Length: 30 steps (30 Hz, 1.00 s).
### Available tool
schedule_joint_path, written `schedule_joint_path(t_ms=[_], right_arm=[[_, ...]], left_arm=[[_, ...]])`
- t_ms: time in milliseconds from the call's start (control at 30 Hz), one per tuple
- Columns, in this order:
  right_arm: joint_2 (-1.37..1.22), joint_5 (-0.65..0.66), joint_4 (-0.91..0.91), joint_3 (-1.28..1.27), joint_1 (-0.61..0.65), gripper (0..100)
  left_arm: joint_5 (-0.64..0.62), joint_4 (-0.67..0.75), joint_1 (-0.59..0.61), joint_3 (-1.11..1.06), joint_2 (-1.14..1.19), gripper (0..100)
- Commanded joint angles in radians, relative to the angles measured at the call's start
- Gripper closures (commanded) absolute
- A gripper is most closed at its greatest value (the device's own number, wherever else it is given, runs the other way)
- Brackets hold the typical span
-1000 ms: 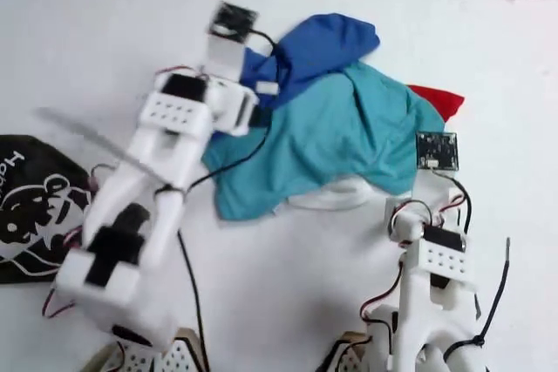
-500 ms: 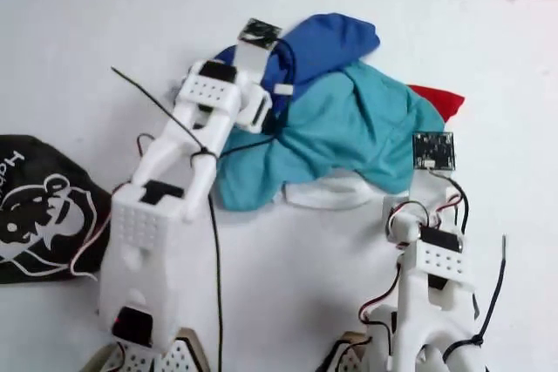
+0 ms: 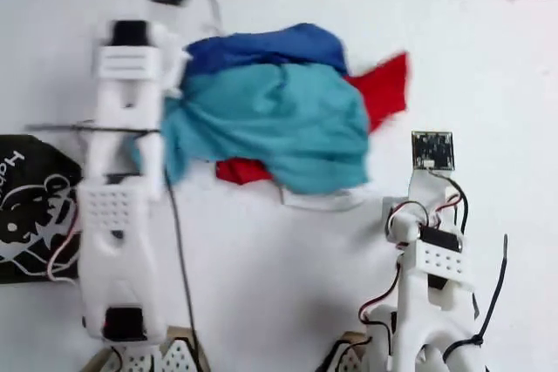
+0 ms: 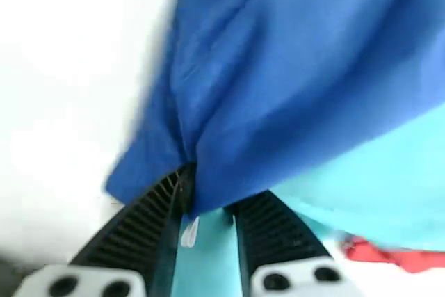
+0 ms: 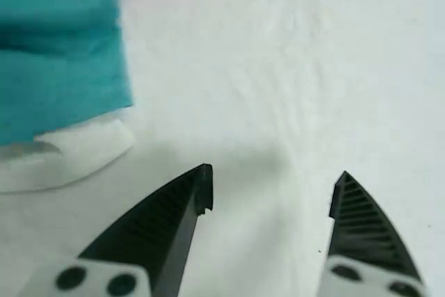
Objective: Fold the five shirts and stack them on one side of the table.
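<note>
So, left claw [image 4: 208, 189]: pressed together on a gathered fold of the blue shirt [image 3: 261, 45], the cloth bunched between its two black ribbed fingers.
Left arm [image 3: 118, 198]: stretched from the near edge toward the far side, along the left of the shirt pile; its near part overlaps the black shirt [image 3: 26, 206].
Blue shirt: at the far side of the heap, with its left end beside the left arm's head; in the left wrist view it hangs over the teal cloth.
Teal shirt [image 3: 279, 124]: crumpled in the middle of the pile and the largest piece showing, covering most of the red and white ones.
Red shirt [image 3: 384, 89]: a pointed flap sticks out at the pile's right, and a smaller patch shows at the near left under the teal.
White shirt [image 3: 323, 198]: a thin edge peeks from under the teal on the near side.
Black shirt: flat at the counter's left edge with a white print, apart from the pile.
Right claw [image 5: 274, 175]: spread wide over bare counter [image 3: 279, 302], just beside the white shirt's edge, touching nothing.
Right arm [image 3: 432, 267]: at the near right of the counter.
</note>
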State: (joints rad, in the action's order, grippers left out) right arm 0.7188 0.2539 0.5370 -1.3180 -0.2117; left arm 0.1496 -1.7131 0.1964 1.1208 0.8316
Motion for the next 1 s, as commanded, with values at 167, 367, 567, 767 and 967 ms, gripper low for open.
schedule_joint_path(t_ms=[167,367,567,767,967], right_arm=[[-0.005,-0.005,-0.019,0.005,0.005,72.3],[-0.005,-0.005,-0.019,0.003,0.005,72.3],[-0.005,-0.005,-0.019,0.003,0.005,72.3],[-0.005,-0.005,-0.019,0.003,0.005,72.3],[-0.005,-0.005,-0.019,0.003,0.005,72.3]], left_arm=[[0.008,-0.077,0.394,0.288,-0.206,97],[0.087,-0.077,0.644,0.286,-0.356,97],[0.170,-0.077,0.888,0.286,-0.384,97],[0.172,-0.077,1.011,0.286,-0.384,97],[0.176,-0.074,1.000,0.196,-0.361,93]])
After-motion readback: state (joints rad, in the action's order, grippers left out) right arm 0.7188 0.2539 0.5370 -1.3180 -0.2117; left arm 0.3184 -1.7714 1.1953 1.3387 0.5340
